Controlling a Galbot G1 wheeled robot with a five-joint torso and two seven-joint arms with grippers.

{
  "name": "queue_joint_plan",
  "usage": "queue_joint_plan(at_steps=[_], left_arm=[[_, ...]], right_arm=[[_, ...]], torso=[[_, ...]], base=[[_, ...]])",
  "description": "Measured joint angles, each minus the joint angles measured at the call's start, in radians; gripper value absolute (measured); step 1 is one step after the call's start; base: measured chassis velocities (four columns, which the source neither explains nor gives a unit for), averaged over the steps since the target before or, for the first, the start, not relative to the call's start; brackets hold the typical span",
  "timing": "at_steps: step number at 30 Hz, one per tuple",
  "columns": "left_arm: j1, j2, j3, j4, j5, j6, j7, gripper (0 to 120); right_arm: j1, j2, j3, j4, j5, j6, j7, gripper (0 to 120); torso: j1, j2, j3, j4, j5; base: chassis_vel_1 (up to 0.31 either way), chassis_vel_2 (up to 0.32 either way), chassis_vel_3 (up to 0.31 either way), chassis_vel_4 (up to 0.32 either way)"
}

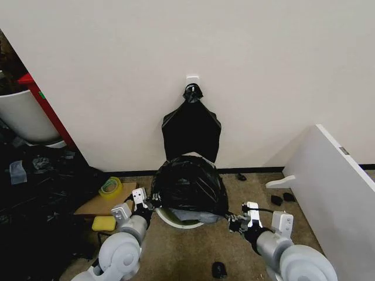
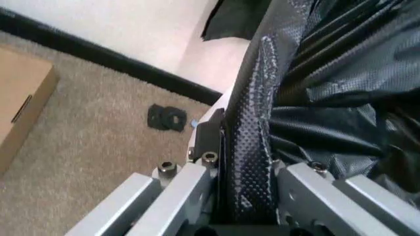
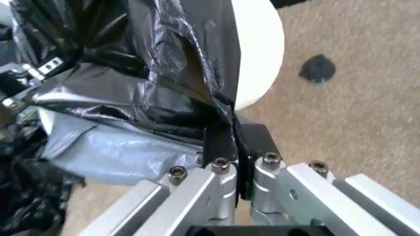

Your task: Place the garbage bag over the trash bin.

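**Black bag stretched over the white bin, both grippers clamped on its edges**

Black plastic covers most of the bin, which stands on the carpet at the foot of the wall; only a curve of white rim shows at the front. The bag lies draped across the top, wrinkled and glossy. The left gripper sits at the bag's left edge, fingers closed tight on a fold of plastic. The right gripper sits at the right edge, pinching the film between its fingers beside the bin's white side. Another black bag bundle hangs from a wall hook directly behind. A cardboard box lies to the left.
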Motion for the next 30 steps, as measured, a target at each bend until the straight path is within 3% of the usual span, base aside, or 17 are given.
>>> queue_joint_plan(at_steps=[5, 11, 16, 26, 28, 30], left_arm=[[-0.002, -0.009, -0.009, 0.012, -0.050, -0.002, -0.039, 0], [-0.006, -0.024, -0.007, 0.003, -0.091, -0.001, -0.070, 0], [-0.005, -0.019, -0.006, -0.015, -0.096, 0.013, -0.082, 0], [-0.009, -0.021, -0.009, -0.012, -0.081, 0.028, -0.110, 0], [-0.021, -0.025, -0.006, -0.001, -0.085, 0.036, -0.132, 0], [-0.026, -0.026, -0.004, 0.004, -0.089, 0.041, -0.141, 0]], right_arm=[[-0.086, -0.021, 0.101, -0.011, 0.046, -0.049, -0.185, 0], [-0.090, -0.003, 0.054, -0.039, -0.017, -0.054, -0.280, 0], [-0.074, 0.010, 0.005, -0.048, -0.062, -0.032, -0.266, 0], [-0.141, 0.000, 0.010, 0.037, -0.222, 0.036, -0.265, 31], [-0.165, -0.008, 0.009, 0.061, -0.328, 0.074, -0.282, 43], [-0.171, -0.010, 0.008, 0.065, -0.362, 0.088, -0.287, 46]], torso=[[0.000, 0.000, 0.000, 0.0000, -0.0001], [0.000, 0.000, 0.000, 0.0000, 0.0001], [0.000, 0.000, 0.000, 0.0001, 0.0000], [0.000, 0.000, 0.000, -0.0001, -0.0002], [0.000, 0.000, 0.000, 0.0001, -0.0002], [0.000, 0.000, 0.000, 0.0001, -0.0002]], base=[[0.000, 0.000, 0.000, 0.000], [0.000, 0.000, 0.000, 0.000], [0.000, 0.000, 0.000, 0.000], [0.000, 0.000, 0.000, 0.000], [0.000, 0.000, 0.000, 0.000], [0.000, 0.000, 0.000, 0.000]])
